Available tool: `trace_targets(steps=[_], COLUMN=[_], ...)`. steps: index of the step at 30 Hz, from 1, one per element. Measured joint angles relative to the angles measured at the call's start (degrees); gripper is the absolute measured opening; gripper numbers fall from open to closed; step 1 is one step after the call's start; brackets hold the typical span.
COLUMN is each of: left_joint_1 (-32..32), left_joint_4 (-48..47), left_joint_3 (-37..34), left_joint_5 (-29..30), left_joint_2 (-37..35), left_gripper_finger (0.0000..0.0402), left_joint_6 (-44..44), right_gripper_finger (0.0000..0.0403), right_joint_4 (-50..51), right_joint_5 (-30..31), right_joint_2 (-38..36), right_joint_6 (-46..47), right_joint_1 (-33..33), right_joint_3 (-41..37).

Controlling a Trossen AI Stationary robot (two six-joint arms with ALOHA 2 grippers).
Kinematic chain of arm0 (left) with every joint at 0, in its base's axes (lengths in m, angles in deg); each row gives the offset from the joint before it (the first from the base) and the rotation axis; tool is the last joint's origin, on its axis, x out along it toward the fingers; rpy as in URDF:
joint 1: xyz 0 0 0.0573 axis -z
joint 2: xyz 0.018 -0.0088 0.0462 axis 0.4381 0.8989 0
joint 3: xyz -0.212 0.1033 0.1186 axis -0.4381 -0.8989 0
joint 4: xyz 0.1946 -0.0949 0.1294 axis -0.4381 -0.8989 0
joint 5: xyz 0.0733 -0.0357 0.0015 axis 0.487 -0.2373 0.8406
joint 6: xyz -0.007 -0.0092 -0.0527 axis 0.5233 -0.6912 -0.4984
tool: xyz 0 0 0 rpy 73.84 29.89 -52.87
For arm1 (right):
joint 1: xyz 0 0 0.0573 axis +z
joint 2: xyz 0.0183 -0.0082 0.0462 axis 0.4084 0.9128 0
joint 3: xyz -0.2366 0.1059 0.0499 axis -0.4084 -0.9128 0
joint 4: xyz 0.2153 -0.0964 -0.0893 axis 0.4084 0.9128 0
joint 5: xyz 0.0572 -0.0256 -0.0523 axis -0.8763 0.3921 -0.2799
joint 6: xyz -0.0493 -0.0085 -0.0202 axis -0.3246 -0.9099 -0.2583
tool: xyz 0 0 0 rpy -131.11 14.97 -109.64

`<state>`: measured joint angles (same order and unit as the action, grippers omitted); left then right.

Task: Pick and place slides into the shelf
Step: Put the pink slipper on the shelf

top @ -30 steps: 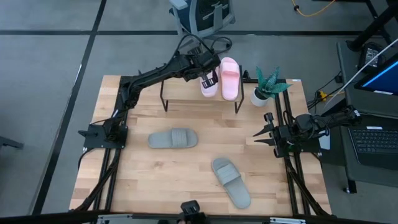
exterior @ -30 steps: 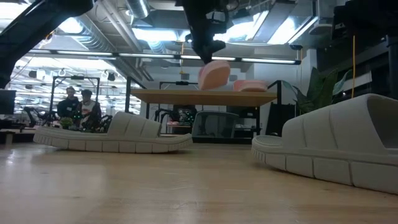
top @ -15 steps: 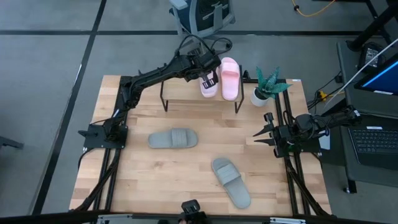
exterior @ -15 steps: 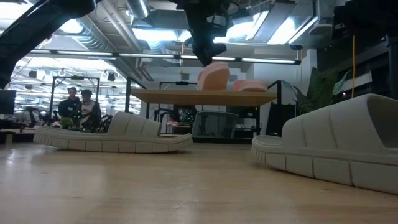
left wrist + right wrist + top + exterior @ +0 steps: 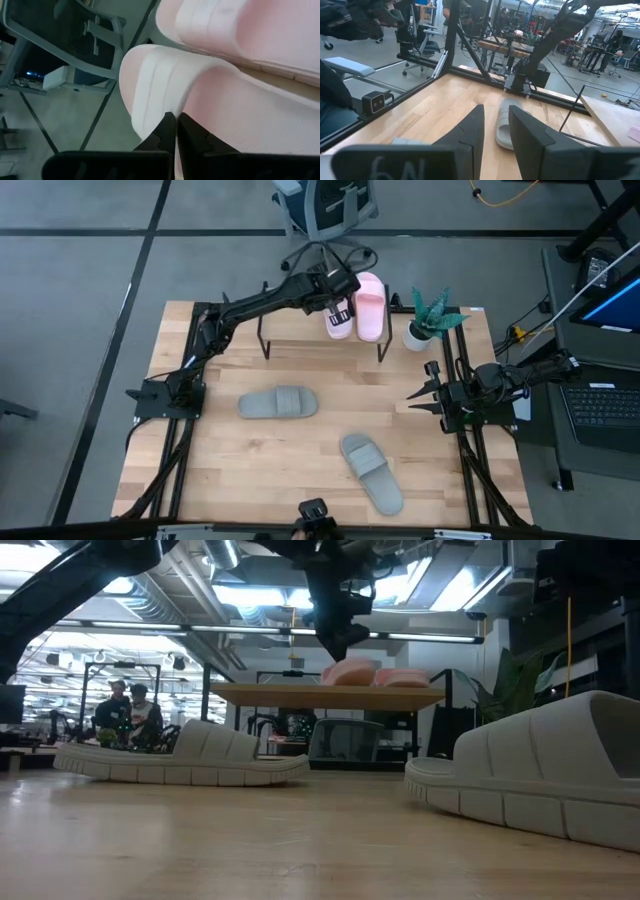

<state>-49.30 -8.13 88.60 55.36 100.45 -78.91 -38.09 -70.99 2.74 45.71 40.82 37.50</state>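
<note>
Left hand [image 5: 173, 131] pinching pink slide [image 5: 165, 95], grip seemingly closed

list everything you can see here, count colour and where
pink slides: two, pale pink, side by side on top of the shelf, one under the left gripper
grey-green slides: two, on the table; one mid-left, one nearer the front edge
shelf: one, light wood top on black legs, at the table's far edge
potted plant: one, green in a white pot, right of the shelf
table: one, light wood
office chair: one, behind the table
people: two, far off in the room
left gripper: shut on a pink slide on the shelf
right gripper: idle at the table's right side
</note>
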Motion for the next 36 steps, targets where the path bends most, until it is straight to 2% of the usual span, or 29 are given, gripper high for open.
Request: trace_targets(steps=[36], left_joint_1=[1.2], left_joint_4=[0.8], left_joint_3=[0.0], left_joint_5=[-0.6], left_joint_2=[0.0], left_gripper_finger=[0.0000], left_joint_6=[0.0], right_gripper_finger=[0.0090], right_joint_4=[0.0], right_joint_5=[0.0], right_joint_2=[0.0], right_joint_6=[-0.2], right_joint_1=[0.0], right_joint_3=[0.0])
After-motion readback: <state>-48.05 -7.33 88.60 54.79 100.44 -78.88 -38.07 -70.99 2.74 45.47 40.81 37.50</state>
